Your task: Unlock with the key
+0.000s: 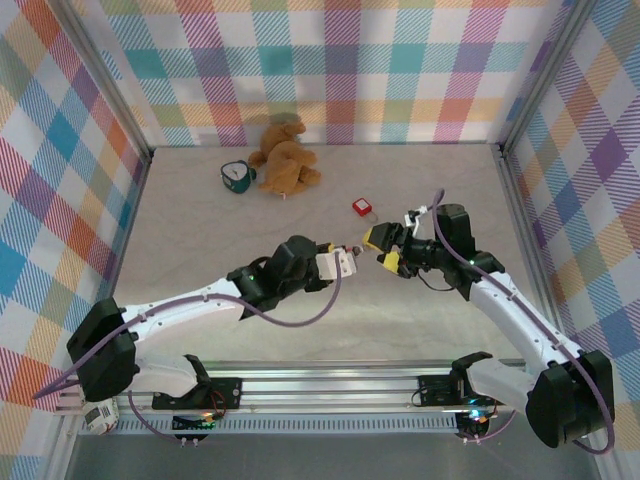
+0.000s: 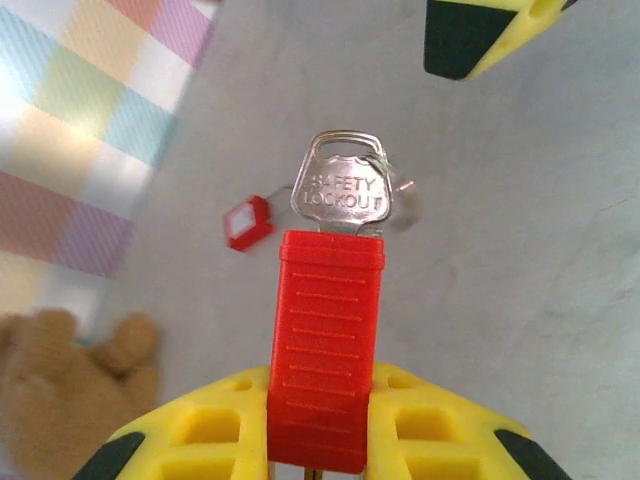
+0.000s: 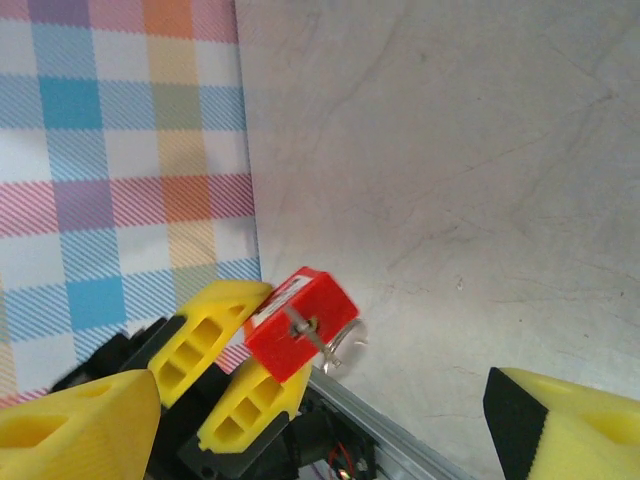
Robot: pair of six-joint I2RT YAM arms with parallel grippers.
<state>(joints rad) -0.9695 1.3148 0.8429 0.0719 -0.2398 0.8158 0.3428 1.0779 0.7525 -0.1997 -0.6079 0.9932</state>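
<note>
My left gripper (image 2: pixel 320 405) is shut on a red padlock (image 2: pixel 325 350), held above the table. The key (image 2: pixel 340 188), pale metal stamped "SAFETY LOCKOUT", sticks out of the padlock's end with a wire ring on it. In the right wrist view the same padlock (image 3: pixel 300 320) faces me with the key (image 3: pixel 320 336) edge-on in its keyhole. My right gripper (image 3: pixel 310 400) is open wide, a short way from the key and touching nothing. From above, the left gripper (image 1: pixel 345 263) and right gripper (image 1: pixel 384 250) face each other mid-table.
A second small red padlock (image 1: pixel 362 207) lies on the table behind the grippers. A brown teddy bear (image 1: pixel 285 158) and a green-and-white cup (image 1: pixel 237 176) sit at the back. Checked walls close in the table on three sides.
</note>
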